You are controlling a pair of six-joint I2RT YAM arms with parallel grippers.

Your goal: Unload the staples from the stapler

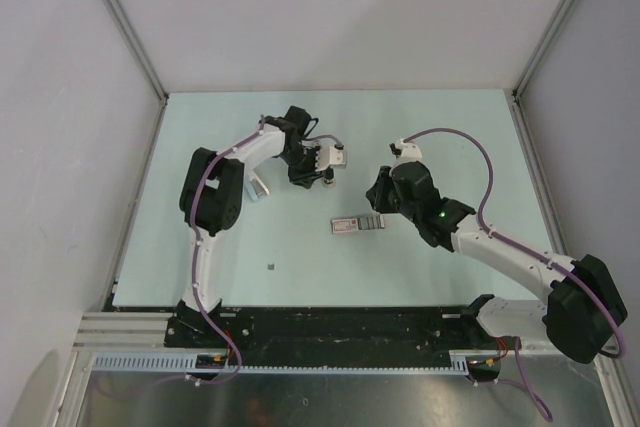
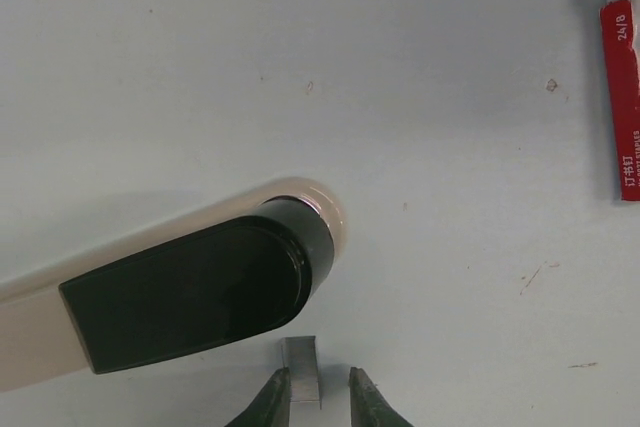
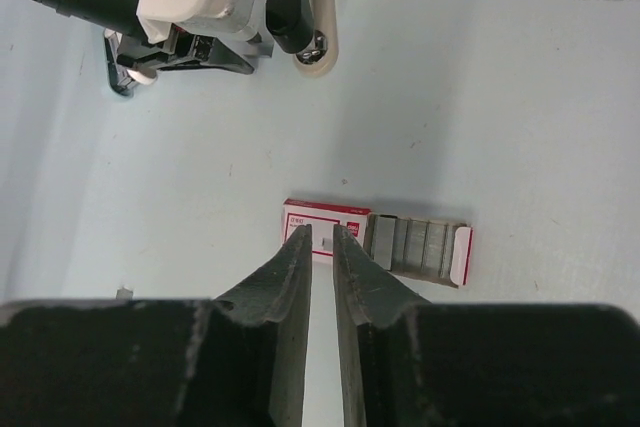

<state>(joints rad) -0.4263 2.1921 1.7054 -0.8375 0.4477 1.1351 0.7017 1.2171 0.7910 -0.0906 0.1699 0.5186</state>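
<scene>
The stapler (image 2: 190, 297), pale beige with a black part, lies just ahead of my left gripper (image 2: 319, 377). It also shows in the top view (image 1: 341, 156) and the right wrist view (image 3: 318, 17). A short grey strip of staples (image 2: 302, 367) lies between the left jaws. It touches the left finger and a gap shows on the right, so the left gripper (image 1: 328, 173) is open. My right gripper (image 3: 321, 230) is open by a narrow gap and empty. In the top view the right gripper (image 1: 372, 209) is just behind the staple box.
A red-and-white staple box (image 3: 330, 212) with its tray of grey strips (image 3: 420, 245) pulled out lies mid-table (image 1: 358, 224); its red edge shows in the left wrist view (image 2: 622, 97). A small pale object (image 1: 258, 187) lies just right of the left arm's elbow. A tiny dark bit (image 1: 272, 267) lies nearer the front.
</scene>
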